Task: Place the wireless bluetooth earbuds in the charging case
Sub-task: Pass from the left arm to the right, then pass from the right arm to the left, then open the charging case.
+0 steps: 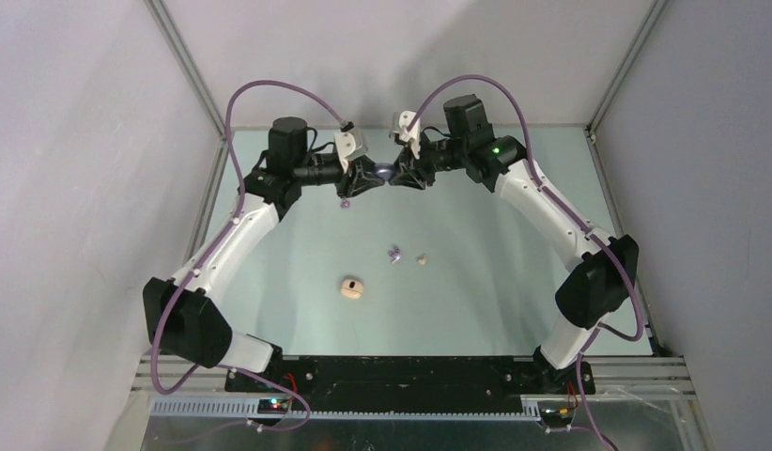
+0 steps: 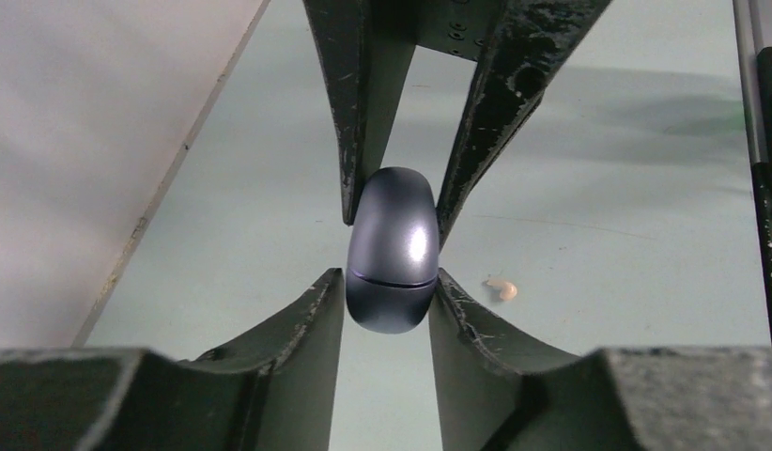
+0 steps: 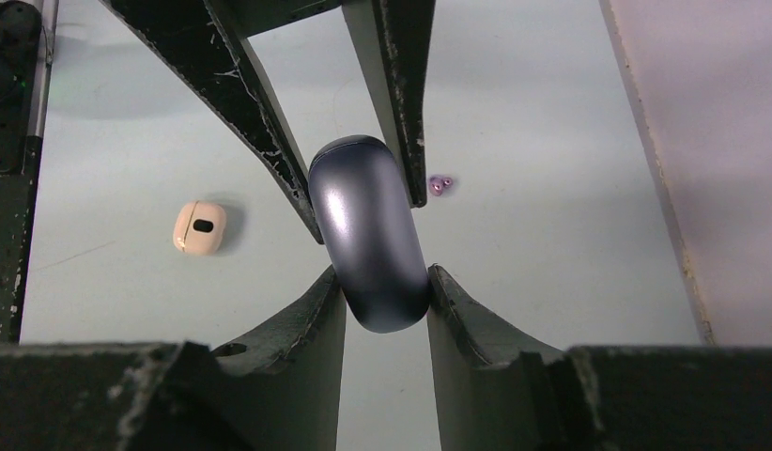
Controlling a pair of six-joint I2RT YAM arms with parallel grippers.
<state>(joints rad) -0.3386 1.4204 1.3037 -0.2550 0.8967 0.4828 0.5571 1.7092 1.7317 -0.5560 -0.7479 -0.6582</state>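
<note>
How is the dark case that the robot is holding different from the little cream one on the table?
The dark case is shiny blue-grey; the cream case is pale beige with a dark oval mark. The dark case is pinched in the air by the left gripper and the right gripper; the cream case lies on the table, touched by nothing. Both are smooth and rounded like pebbles.
</note>
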